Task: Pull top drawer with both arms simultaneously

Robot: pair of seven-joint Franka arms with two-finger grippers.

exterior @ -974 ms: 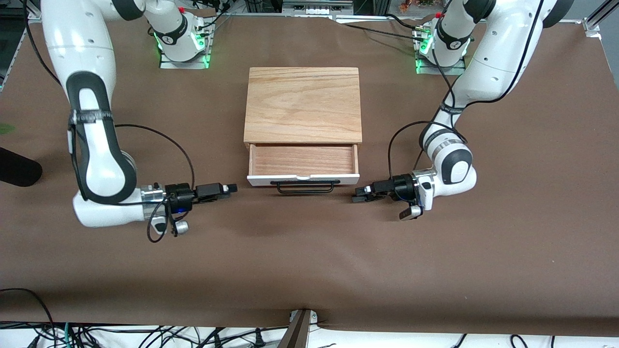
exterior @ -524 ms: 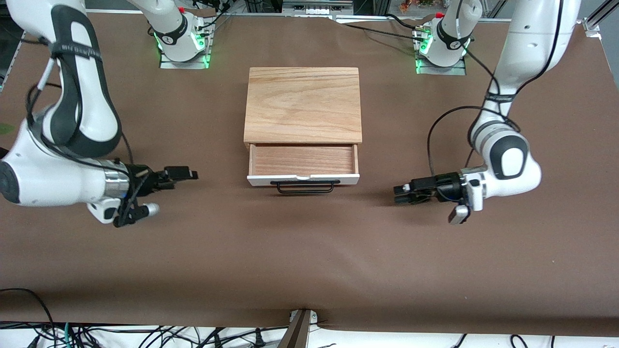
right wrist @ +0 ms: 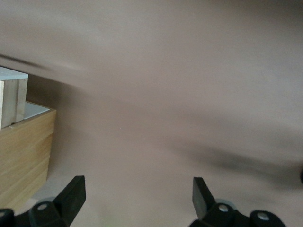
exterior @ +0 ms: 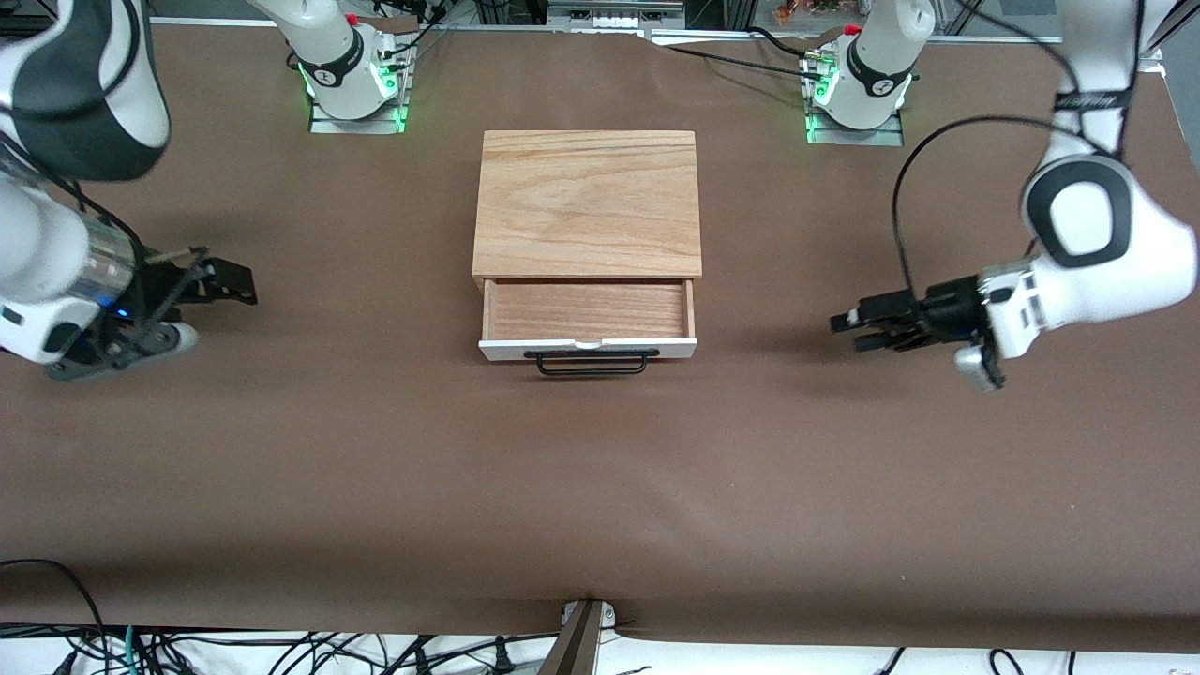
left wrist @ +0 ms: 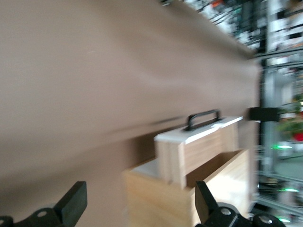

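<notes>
Listing items across the front view, from the right arm's end of the table to the left arm's end.

- Right arm (exterior: 56, 169): white with black joint bands, reaching in from that end. Right gripper (exterior: 234, 281) up over bare brown table cover (exterior: 600, 487), well apart from the cabinet; fingers (right wrist: 71, 194) spread wide with nothing between them, as the right wrist view shows.
- Cabinet (exterior: 588, 202): light wood top slab, standing mid-table between the two bases. Bare cover on every side of it.
- Top drawer (exterior: 588, 314): pulled partway out toward the front camera, light wood bottom showing, white front panel nearest that camera. Black bar handle (exterior: 591, 363) on the panel, touched by neither gripper.
- Left arm (exterior: 1097, 244): white with black bands, black cable looping above the wrist. Left gripper (exterior: 848, 328) up over bare cover, well apart from the drawer, pointing toward it; fingers (left wrist: 73, 203) parted wide and holding nothing, as the left wrist view shows.
- Table edge nearest the front camera: cover ends in a straight line, tangled cables (exterior: 141, 647) below it.
- Writing: band on the left arm carries lettering too small to read.
</notes>
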